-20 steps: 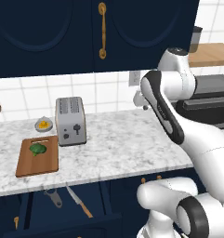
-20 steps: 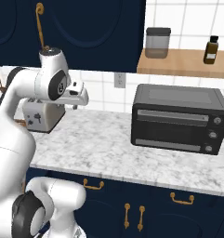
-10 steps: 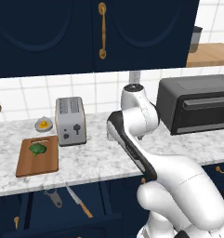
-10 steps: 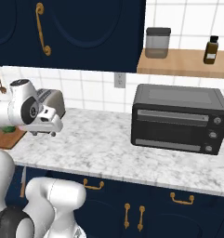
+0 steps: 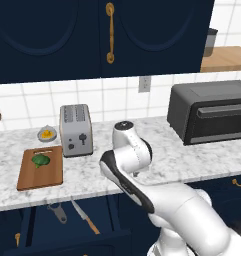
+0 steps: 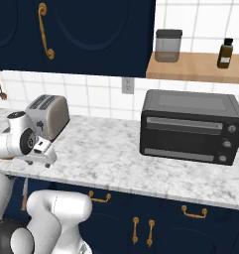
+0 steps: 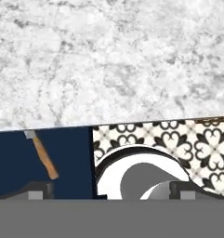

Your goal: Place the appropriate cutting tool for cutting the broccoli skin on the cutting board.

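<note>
The claw [image 7: 105,190] hangs open above the counter edge [image 7: 85,123], knife [image 7: 42,155] below.

A slim kitchen knife with a silver-grey blade and an orange-brown wooden handle [image 5: 85,216] lies in an open drawer below the marble tabletop, handle angled towards the front. On the tabletop above, a rectangular brown wooden cutting board with rounded corners [image 5: 40,170] lies flat, and a small dark-green lumpy broccoli floret [image 5: 41,160] rests on its far half.
</note>
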